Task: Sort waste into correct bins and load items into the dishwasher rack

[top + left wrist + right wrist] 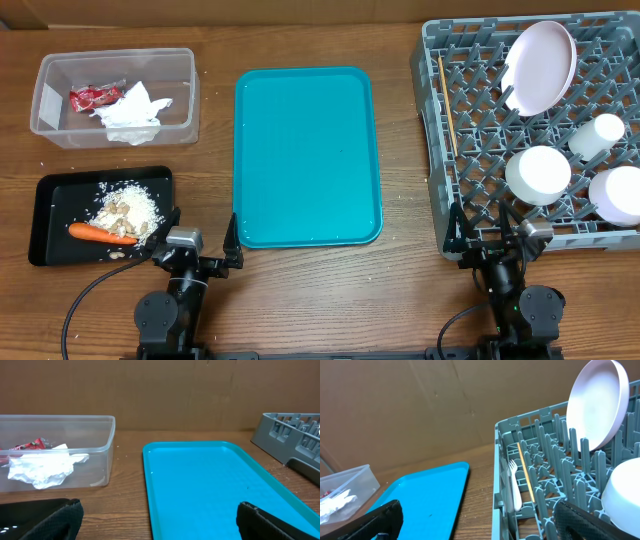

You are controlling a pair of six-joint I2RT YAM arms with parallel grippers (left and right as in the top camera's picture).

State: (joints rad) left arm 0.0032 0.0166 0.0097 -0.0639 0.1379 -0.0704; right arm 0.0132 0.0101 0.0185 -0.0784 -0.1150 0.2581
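The clear tub (45, 95) at the back left holds the red wrapper (92, 97) and white tissue (130, 115); both also show in the left wrist view, wrapper (30, 444) and tissue (42, 467). The black tray (50, 210) holds rice and scraps (125, 205) and the carrot (98, 233). The grey rack (470, 150) at the right holds the plate (541, 67), two bowls (538, 175) (618, 195), the cup (598, 137), the chopstick (447, 105) and the fork (515, 485). My left gripper (204, 218) and right gripper (482, 225) are open and empty at the front edge.
The teal serving tray (305, 155) lies bare in the middle, between the bins and the rack. A few rice grains lie on the wood around the black tray. A cardboard wall stands behind the table.
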